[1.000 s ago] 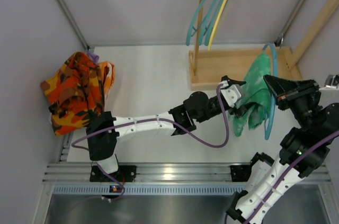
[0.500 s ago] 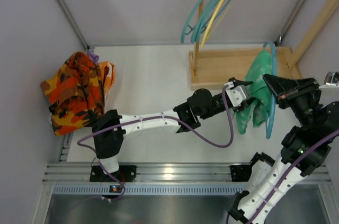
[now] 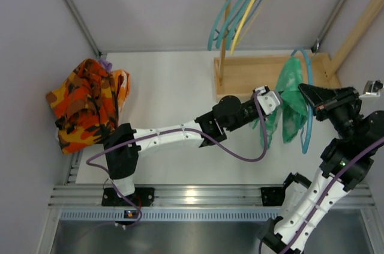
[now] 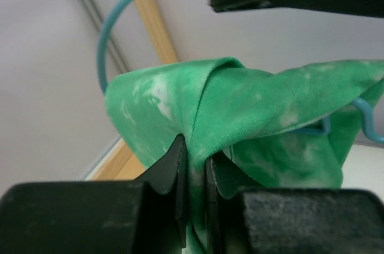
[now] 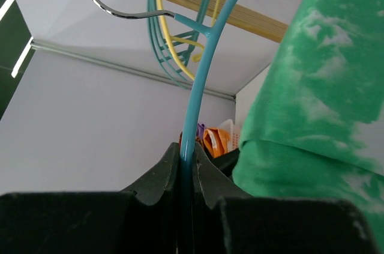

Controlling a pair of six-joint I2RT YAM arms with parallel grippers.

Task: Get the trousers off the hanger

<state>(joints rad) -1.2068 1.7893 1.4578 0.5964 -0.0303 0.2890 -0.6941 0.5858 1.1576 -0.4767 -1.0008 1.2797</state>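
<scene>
left gripper (image 4: 195, 158) of mine pinches a fold of the green trousers (image 4: 264, 116). they hang on the blue hanger (image 5: 201, 74), which my right gripper (image 5: 187, 158) squeezes tight. the orange trousers (image 3: 84, 107) and purple trousers (image 3: 106, 63) lie off the hanger on the table (image 3: 168, 98). only the green pair is left to pull off.

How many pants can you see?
3. The green trousers hang on the blue hanger at right; orange patterned trousers lie heaped at the table's left; purple ones peek out behind that heap, mostly hidden. More could be buried.
</scene>
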